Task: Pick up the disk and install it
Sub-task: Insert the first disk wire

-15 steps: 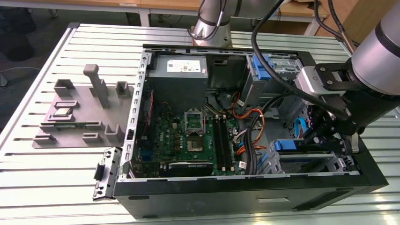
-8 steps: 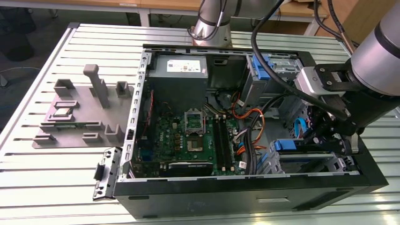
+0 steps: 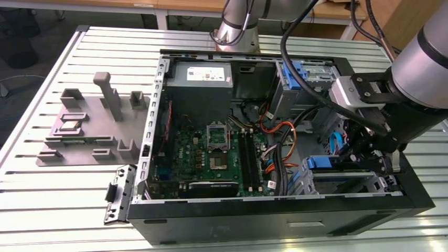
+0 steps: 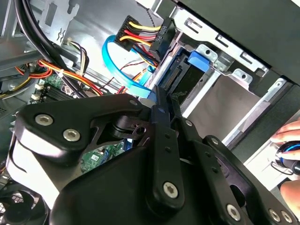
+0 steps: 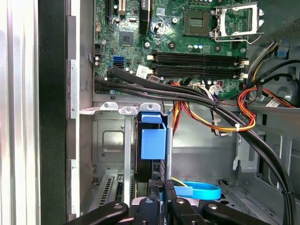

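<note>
Black gripper (image 5: 161, 187) jaws stood nearly shut, seemingly pinching the disk (image 5: 153, 140), which sat edge-on, partly inside the drive cage (image 5: 110, 140). Nearby cables (image 5: 211, 105) could snag, or misalignment jam it.

Disk (image 5: 153, 143) mostly hidden in drive cage (image 5: 112, 140) — label unseen; hand (image 4: 289, 150) cut off by edge.

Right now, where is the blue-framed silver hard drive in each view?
Exterior view: blue-framed silver disk in the drive cage, near the exterior view's right.
First wrist view: on edge in the cage, beyond the gripper.
Second wrist view: in the cage, past the gripper.
Shared landmark: light-blue flat cable.
</note>
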You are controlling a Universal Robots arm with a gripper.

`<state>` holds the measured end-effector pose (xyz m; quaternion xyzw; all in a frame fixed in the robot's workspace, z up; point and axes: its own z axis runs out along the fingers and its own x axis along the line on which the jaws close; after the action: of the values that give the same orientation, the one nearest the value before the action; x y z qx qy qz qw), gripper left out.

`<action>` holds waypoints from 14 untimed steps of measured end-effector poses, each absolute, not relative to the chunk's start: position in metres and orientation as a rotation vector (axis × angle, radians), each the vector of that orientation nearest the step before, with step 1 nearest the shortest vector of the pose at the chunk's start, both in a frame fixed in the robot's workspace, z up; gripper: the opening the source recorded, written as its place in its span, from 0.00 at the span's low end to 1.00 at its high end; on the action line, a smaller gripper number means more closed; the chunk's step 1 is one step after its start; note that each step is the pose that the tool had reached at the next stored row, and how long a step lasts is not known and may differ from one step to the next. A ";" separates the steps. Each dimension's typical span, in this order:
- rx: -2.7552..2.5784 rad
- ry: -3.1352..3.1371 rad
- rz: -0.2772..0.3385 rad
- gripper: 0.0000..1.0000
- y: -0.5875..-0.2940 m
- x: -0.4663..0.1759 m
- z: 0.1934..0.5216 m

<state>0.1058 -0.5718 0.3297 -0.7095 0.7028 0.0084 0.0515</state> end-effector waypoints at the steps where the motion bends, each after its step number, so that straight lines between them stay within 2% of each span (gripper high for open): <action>1: -2.159 2.138 0.025 0.16 -0.572 0.106 0.329; 10: -2.158 2.138 0.026 0.17 -0.572 0.106 0.329; 11: -2.158 2.138 0.026 0.24 -0.572 0.106 0.329; 14: -2.159 2.138 0.025 0.24 -0.572 0.106 0.329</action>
<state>0.1057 -0.5718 0.3294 -0.7095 0.7028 0.0083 0.0514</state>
